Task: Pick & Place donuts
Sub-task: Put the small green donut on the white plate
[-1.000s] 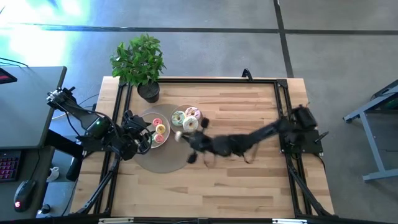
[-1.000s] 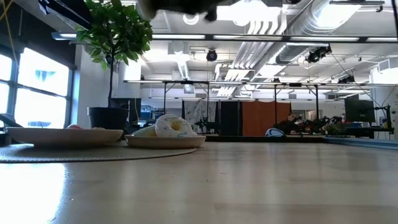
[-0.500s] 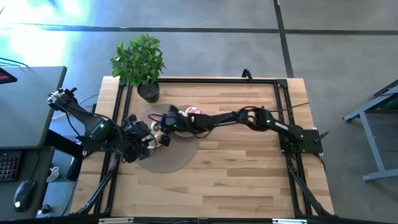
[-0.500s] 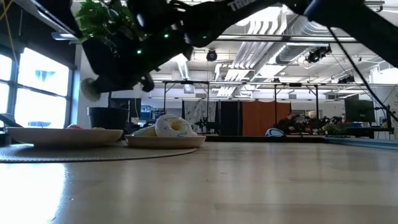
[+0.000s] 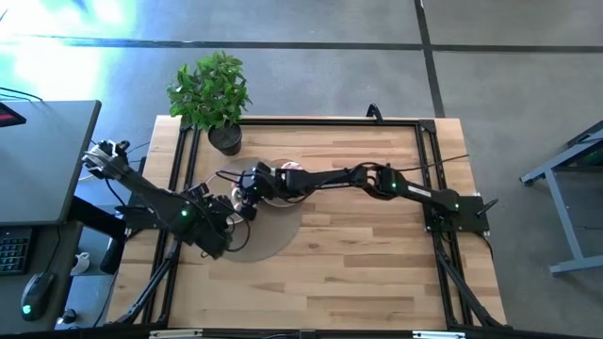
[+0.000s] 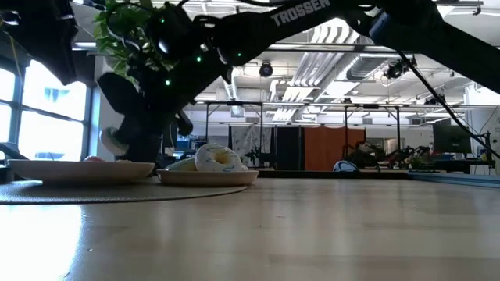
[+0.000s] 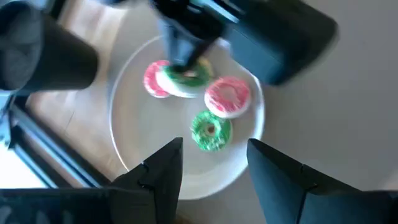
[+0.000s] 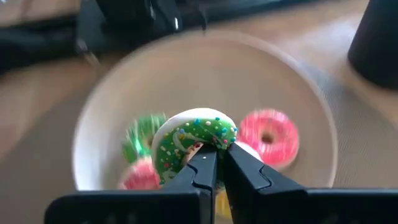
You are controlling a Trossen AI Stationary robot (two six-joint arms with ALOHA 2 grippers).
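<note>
My right gripper [image 8: 217,155] reaches across the table over the left beige plate [image 8: 311,112] and is shut on a larger green-iced donut [image 8: 193,140], which also shows in the left wrist view [image 7: 183,78]. A pink-iced donut [image 8: 268,137], a green mini donut [image 7: 210,130] and a pink mini donut [image 7: 152,79] lie flat on that plate. My left gripper [image 7: 214,146] hangs open just off the plate's near-left side [image 5: 226,217]. A second plate [image 6: 207,176] carries a white-iced donut [image 6: 216,158]. My right gripper pinches the green-iced donut between its two fingers at the ring's rim nearest the wrist [image 8: 214,142]. The fingers slant down from the table's right. The donut is tilted and lifted clear above the left plate [image 6: 113,140].
A potted plant [image 5: 212,94] stands at the far left corner, close behind the plates. Both plates sit on a round grey mat [image 5: 259,240]. Black frame rails [image 5: 424,151] border the table. Bare wood spreads to the right and near side.
My right gripper swung from the table's middle toward the left, carrying the donut over the left plate and then lower. My left arm drew back toward the near edge, off the plate.
</note>
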